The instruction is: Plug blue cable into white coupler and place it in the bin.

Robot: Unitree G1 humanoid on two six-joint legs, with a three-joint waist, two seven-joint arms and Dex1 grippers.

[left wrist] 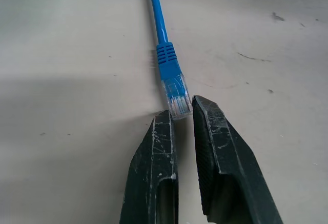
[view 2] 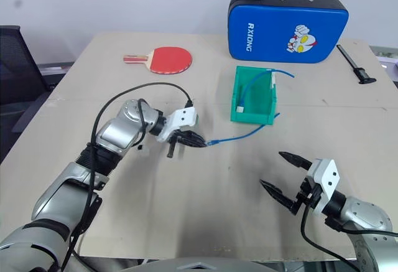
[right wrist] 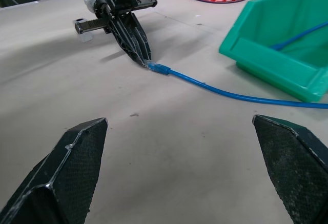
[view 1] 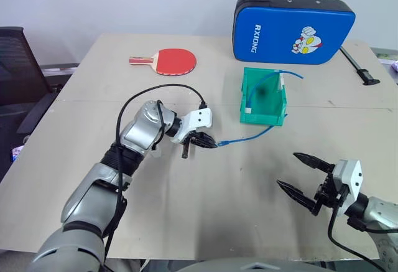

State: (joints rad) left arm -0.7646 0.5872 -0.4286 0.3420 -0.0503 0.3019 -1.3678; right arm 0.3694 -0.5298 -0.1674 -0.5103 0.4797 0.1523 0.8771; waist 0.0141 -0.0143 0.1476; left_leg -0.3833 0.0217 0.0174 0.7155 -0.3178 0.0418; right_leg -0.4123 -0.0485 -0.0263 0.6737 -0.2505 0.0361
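Partly hidden, the blue cable (view 1: 252, 136) is seen running along the table (view 1: 205, 191) past the front wall of the green bin (view 1: 263, 98), and a separate blue cable lies in the bin, where 1 white-tipped end rests against the inner floor and a loose end sticks out past the right rim. Whether that white piece is the white coupler cannot be told from the head views. At the end of the cable outside the bin, the clear plug (left wrist: 177, 97) is pinched at its very tip between the 2 black fingers (left wrist: 220, 147) of the left gripper (view 1: 208, 142), which is clenched on it low over the tabletop, to the left of the bin; only the plug's last part is covered by the fingers. The right gripper (view 1: 303, 178) is held well apart from the cable, nearer the table's front edge, its 2 fingers spread wide with nothing between them. A red table-tennis paddle (view 1: 168, 61) and a blue padded case (view 1: 292, 29) are seen at the far side of the table, the case cut by a black pole behind it.
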